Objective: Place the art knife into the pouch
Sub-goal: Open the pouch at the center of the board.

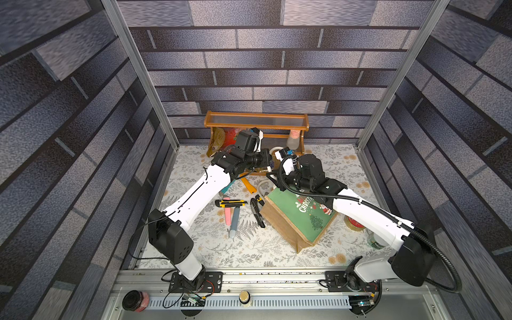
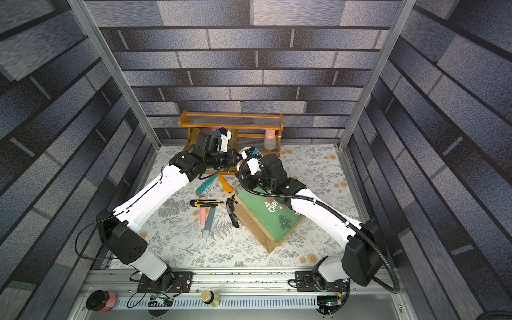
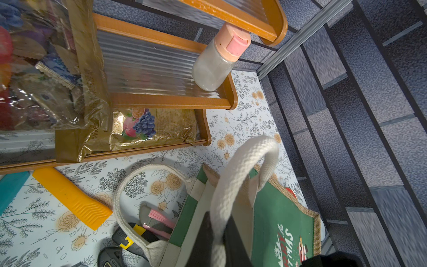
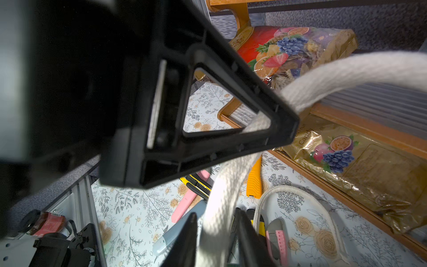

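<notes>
The pouch (image 1: pixel 300 213) lies on its side on the floral mat, green Christmas panel up, mouth toward the shelf. Its upper white rope handle (image 3: pixel 245 161) is lifted. My left gripper (image 3: pixel 218 238) is shut on that handle. My right gripper (image 4: pixel 217 235) is shut on the same rope close beside it, the left finger (image 4: pixel 231 111) just above. Several art knives lie left of the pouch: a yellow-black one (image 1: pixel 231 203), a pink one (image 1: pixel 227 214), a grey-blue one (image 1: pixel 234 221), black ones (image 1: pixel 257 212), an orange one (image 1: pixel 248 186). A pink-grey knife (image 3: pixel 157 219) rests inside the lower handle loop (image 3: pixel 129 185).
A wooden shelf (image 1: pixel 256 122) stands at the back with gold-red snack bags (image 1: pixel 221 138) and a pink-capped shaker (image 1: pixel 293 138). A red roll (image 1: pixel 353 221) and a jar (image 1: pixel 374 241) sit right of the pouch under my right arm. Two jars (image 1: pixel 135 300) stand on the front rail.
</notes>
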{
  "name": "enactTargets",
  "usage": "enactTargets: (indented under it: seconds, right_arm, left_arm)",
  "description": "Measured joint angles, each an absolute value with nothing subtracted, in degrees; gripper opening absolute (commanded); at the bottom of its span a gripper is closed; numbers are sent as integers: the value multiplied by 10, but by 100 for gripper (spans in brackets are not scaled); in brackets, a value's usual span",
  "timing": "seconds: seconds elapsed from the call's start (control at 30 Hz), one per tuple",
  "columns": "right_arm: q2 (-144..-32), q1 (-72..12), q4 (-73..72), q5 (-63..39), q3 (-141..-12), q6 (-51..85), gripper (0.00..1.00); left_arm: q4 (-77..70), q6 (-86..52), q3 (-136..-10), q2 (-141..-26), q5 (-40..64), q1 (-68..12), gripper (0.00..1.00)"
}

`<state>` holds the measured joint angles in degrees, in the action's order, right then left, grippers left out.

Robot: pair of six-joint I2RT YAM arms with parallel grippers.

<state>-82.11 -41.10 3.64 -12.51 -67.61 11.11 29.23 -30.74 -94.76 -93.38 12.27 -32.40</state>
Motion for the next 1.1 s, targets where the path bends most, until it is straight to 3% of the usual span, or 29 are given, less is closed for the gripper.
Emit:
enactTargets:
  seconds: [0.03, 0.07, 0.1, 0.13, 0.23, 0.3, 0.6, 1.1]
  right_arm:
    - [-823, -411, 38, -121, -677, 111, 0]
    - [-823, -411, 38, -119, -678, 108, 0]
    - [-823, -411, 41, -115, -678, 112, 0]
    - [-822, -411, 44, -110, -678, 111, 0]
    - [-811, -411, 49, -92, -672, 110, 0]
    - [-788, -411, 47, -84, -654, 108, 0]
    - [-681, -415, 65, -71, -630, 74, 0]
    - [-584, -415, 99, -77, -629, 2, 0]
  left_arm:
    - [292, -307, -947, -934, 123, -321, 0]
    - [292, -308, -945, -934, 123, -320, 13]
    - [291, -308, -942, -933, 123, -317, 38]
    - [291, -308, -938, -932, 124, -314, 54]
    - [292, -309, -915, -919, 118, -305, 87]
    - [292, -309, -891, -898, 109, -298, 95]
    - [260, -327, -781, -807, 100, -225, 95]
    - [219, -366, -764, -931, 228, -255, 92]
